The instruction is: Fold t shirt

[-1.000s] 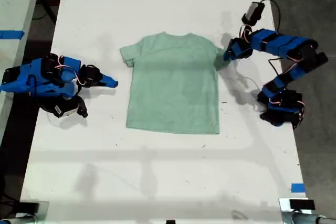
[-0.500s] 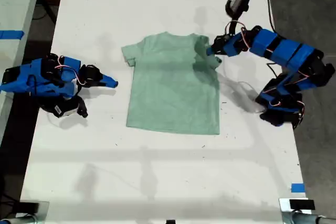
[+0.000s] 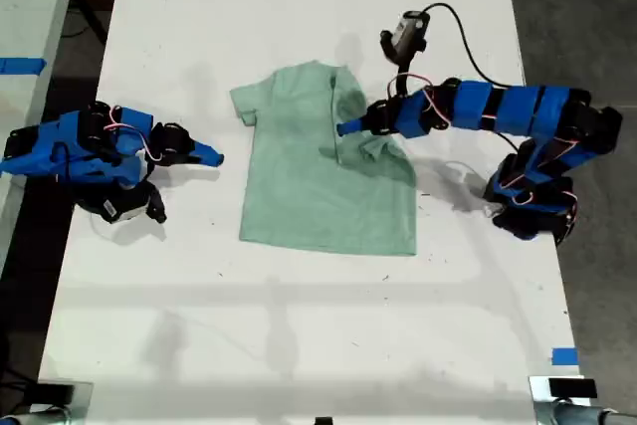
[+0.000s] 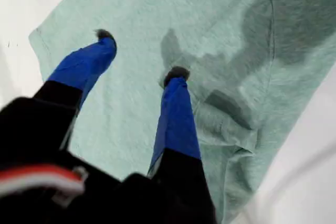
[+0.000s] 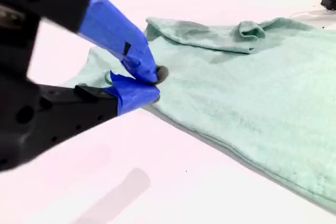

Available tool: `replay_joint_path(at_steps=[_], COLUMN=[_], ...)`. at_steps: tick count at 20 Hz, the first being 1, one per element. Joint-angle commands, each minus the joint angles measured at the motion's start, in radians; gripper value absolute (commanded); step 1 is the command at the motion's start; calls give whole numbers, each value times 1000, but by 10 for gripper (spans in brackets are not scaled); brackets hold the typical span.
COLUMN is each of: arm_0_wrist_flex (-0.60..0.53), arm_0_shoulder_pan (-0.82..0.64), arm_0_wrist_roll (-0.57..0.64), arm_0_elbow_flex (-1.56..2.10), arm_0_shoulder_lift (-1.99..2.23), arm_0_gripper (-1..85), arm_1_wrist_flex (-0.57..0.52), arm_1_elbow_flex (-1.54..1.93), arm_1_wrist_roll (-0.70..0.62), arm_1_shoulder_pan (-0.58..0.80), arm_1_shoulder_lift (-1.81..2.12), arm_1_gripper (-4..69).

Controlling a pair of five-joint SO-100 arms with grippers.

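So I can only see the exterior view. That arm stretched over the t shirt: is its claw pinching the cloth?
Observer: No. The first wrist view shows my first gripper open, its jaws spread above the t shirt with no cloth between them.
Operator: And the other arm's claw, beside the shirt?
Observer: The second wrist view shows my second gripper shut, tips together, low over the table.
Operator: Is the folded-over sleeve lying flat?
Observer: Not quite. From that low view the sleeve stands up in a small bunched ridge.
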Motion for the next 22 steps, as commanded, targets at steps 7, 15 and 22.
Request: replay_joint_path(at_steps=[7,15,22], arm_0_wrist_flex=[-74,12,0], arm_0_shoulder_pan=[46,-262,-150], arm_0_wrist_roll=[-14,318,95], arm_0_elbow_flex=[40,-925,-103], arm_0_shoulder_lift=[5,-1161,5], arm_0_gripper=[2,51,-3], arm_1_wrist_flex=[311,752,678], arm_1_elbow_flex=[394,960,1048], arm_1_wrist_roll=[98,267,216], arm_1_shoulder_pan=[-11,-175,-176], arm_1_shoulder_lift=[838,1542,1542], arm_1_gripper=[93,69,52])
